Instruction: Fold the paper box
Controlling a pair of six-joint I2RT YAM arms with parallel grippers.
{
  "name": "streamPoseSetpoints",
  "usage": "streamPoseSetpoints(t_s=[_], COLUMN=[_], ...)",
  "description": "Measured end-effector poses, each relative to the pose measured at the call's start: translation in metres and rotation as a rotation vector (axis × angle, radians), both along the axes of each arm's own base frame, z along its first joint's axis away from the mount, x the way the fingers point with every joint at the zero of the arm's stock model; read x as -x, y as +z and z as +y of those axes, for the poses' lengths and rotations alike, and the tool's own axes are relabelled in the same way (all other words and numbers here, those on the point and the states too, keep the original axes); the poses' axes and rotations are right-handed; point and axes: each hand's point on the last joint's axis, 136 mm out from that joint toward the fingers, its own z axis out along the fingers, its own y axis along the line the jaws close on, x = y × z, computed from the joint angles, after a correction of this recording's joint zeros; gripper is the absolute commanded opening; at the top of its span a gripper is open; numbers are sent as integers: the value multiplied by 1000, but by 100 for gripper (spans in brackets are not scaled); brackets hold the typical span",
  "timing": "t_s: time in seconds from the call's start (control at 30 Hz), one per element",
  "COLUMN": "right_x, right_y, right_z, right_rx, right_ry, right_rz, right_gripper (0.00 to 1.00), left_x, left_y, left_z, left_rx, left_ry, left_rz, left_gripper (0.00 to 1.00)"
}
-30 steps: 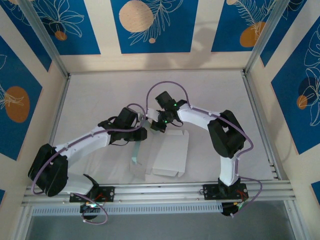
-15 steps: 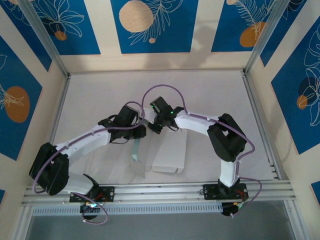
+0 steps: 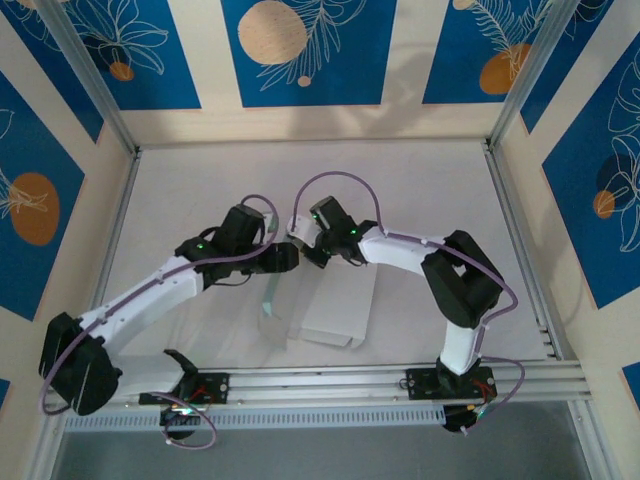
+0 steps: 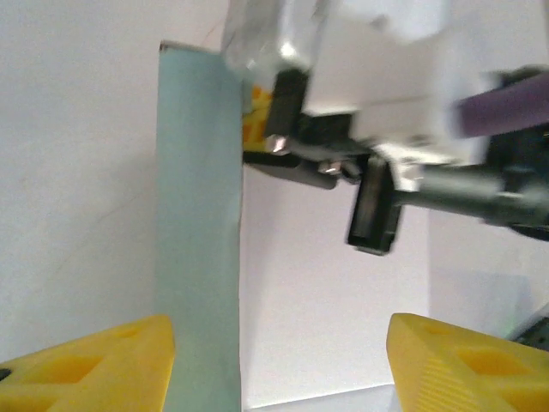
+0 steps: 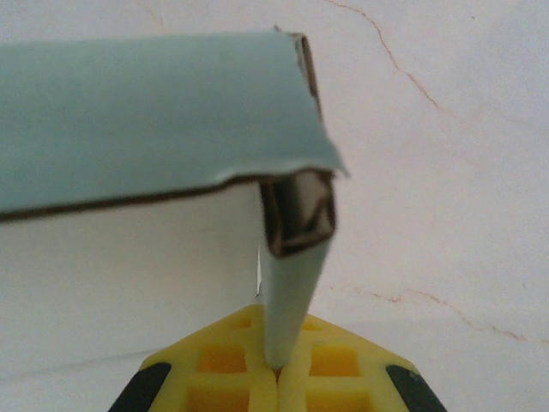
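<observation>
While the paper box point(image 3: 335, 312) lies half-folded on the table point(image 3: 420, 180), near its middle between the arms, its mint flap point(image 5: 292, 292) is pinched by the right gripper point(image 5: 276, 378), pads pressed together. The left gripper point(image 4: 279, 369) is spread wide, an upright mint panel point(image 4: 197, 240) just inside one finger.

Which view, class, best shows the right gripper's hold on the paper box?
The right wrist view: the right gripper is shut on a mint-green flap of the paper box, seen close up. Top external shows the box spread out, but the grip is tiny. Left wrist catches a green panel and that gripper, blurred.
</observation>
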Motion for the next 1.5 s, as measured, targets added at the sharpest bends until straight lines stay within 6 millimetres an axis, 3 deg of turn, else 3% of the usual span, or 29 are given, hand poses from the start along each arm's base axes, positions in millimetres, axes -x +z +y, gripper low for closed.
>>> streamPoseSetpoints(t_s=[0.1, 0.27, 0.47, 0.67, 1.1, 1.23, 1.3, 1.4, 1.5], right_x=[1, 7, 14, 16, 16, 16, 15, 14, 12], right_y=[0, 1, 1, 4, 2, 2, 1, 1, 3], right_z=[-2, -6, -6, -5, -9, -9, -10, -13, -15], right_rx=[-17, -37, -66, -83, -82, -79, -76, -70, -74], right_ry=[1, 9, 23, 32, 4, 2, -2, -10, -21], right_rz=[-5, -6, -7, -8, 3, 2, 0, 0, 1], right_gripper=[0, 0, 0, 0, 0, 0, 0, 0, 0], left_x=[0, -9, -26, -32, -35, -34, -35, -36, -37], left_y=[19, 25, -9, -39, -48, -47, -46, -45, -41], left_z=[6, 22, 31, 19, -3, -8, -7, -2, 9], left_rx=[15, 16, -37, -36, 33, 38, 35, 7, -33], left_ry=[-1, 44, 92, 73, 28, 16, 15, 23, 47], left_rz=[-48, -64, 21, 114, 154, 147, 141, 129, 111], left_gripper=[61, 63, 62, 60, 34, 31, 36, 56, 61])
